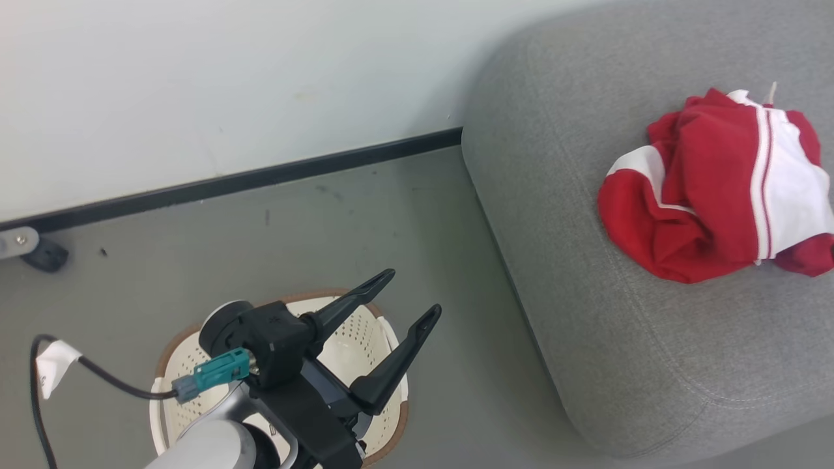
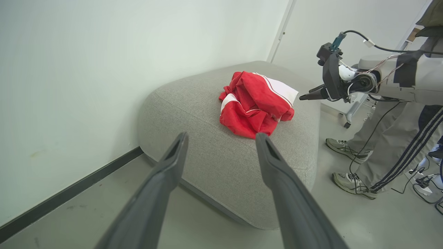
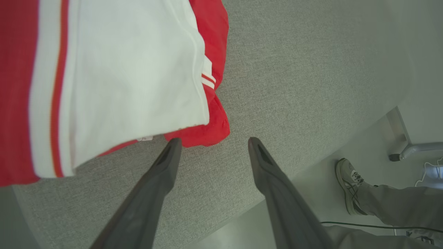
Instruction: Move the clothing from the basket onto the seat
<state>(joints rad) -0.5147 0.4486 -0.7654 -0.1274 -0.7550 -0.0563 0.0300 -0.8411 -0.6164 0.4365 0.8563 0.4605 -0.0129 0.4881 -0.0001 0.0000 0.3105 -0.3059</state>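
Clothing: lay as one crumpled red-and-white heap on seat, well apart from basket down on floor.
Right tool: stood spread wide, gripped nothing, tips above seat just beside heap's edge.
Left tool: likewise spread wide and empty, hung over basket.
Basket: largely hidden behind left arm; visible part looked bare, though could not be sure of the rest.
Step judged: drop-off on seat, about finished.
Next move would call for drawing right tool clear without snagging cloth, then checking basket for anything left.
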